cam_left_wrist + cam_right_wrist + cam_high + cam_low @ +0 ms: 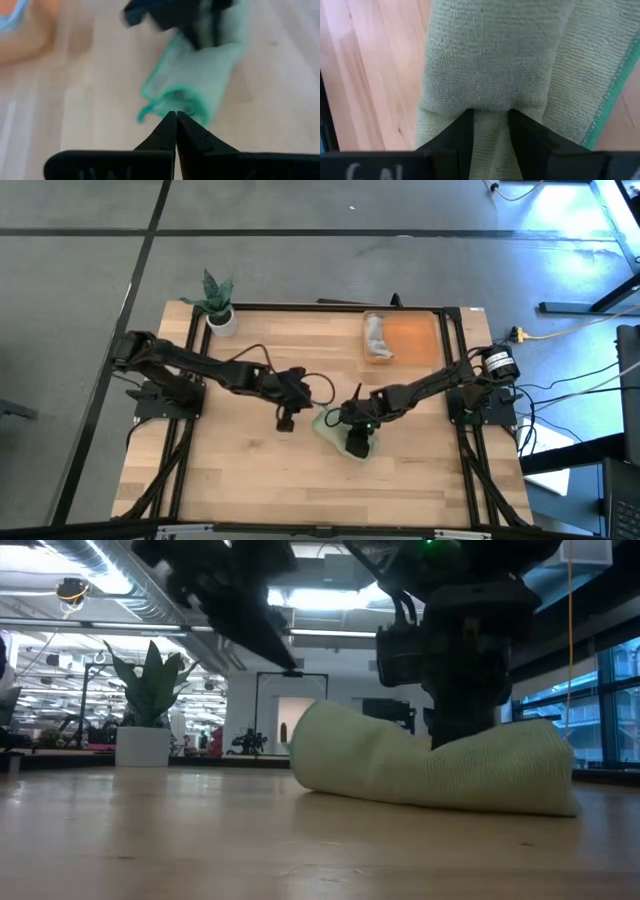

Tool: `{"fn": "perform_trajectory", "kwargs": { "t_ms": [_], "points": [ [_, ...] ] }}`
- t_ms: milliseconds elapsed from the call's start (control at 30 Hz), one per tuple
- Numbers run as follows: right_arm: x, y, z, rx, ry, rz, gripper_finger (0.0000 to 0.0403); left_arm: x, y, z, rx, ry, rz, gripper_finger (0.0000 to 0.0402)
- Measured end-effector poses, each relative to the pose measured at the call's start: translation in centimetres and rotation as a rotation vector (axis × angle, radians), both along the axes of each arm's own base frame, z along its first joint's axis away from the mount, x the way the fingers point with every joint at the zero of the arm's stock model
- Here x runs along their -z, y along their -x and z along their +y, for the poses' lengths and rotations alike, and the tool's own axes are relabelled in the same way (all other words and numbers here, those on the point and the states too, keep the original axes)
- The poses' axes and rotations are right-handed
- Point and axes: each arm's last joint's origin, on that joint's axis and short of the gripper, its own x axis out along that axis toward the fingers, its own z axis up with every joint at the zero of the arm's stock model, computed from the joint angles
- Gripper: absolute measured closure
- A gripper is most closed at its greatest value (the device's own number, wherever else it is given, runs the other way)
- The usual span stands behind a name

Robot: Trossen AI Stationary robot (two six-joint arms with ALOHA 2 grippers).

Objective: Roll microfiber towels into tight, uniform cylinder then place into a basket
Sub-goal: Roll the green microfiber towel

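Green towel [485,65]: rolled on the surface [240,470], so you can lift it.
Right claw [490,117]: pinching its middle, keeping the roll tight.
Left claw [176,122]: pressed together, empty, near one end.

Bright overhead ceiling lights [320,600] glare; the left wrist view looks blurred, perhaps defocused.

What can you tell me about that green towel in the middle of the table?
The green towel is a soft, light green microfiber cloth with a darker green stitched edge. It is rolled into a loose tube lying flat on the wooden table, near its middle; the left wrist view shows one open end of the roll. The right gripper pinches a fold of it from above, pressing a dent into the roll. The left gripper, shut, sits just off that open end, not clearly touching.
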Motion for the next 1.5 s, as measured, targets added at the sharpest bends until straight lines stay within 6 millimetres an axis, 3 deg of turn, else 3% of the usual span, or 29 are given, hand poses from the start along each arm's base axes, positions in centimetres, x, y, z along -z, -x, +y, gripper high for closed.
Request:
{"fn": "perform_trajectory", "kwargs": {
  "t_ms": [233,500,767,1000,1500],
  "points": [
    [0.0,-0.1,-0.4,0.002,-0.021,0.004,0.0276,-0.7,0.0,-1.9,0.056,-0.029,-0.065,0.0397],
    [0.0,-0.1,-0.4,0.015,-0.030,0.004,0.0276,-0.7,-0.2,-2.1,0.049,-0.032,-0.091,0.0343],
    [-0.2,-0.3,-1.2,0.072,-0.189,0.058,0.0276,0.8,-0.9,-2.4,0.196,-0.145,-0.064,0.0336],
    [-0.1,-0.5,-2.2,0.116,-0.185,0.059,0.0276,1.8,-1.3,-2.8,0.377,-0.197,-0.056,0.0340],
    [-0.1,-0.6,-3.2,0.124,-0.170,0.044,0.0276,5.4,-3.5,-3.0,0.380,-0.229,-0.066,0.0337]
  ]
}}
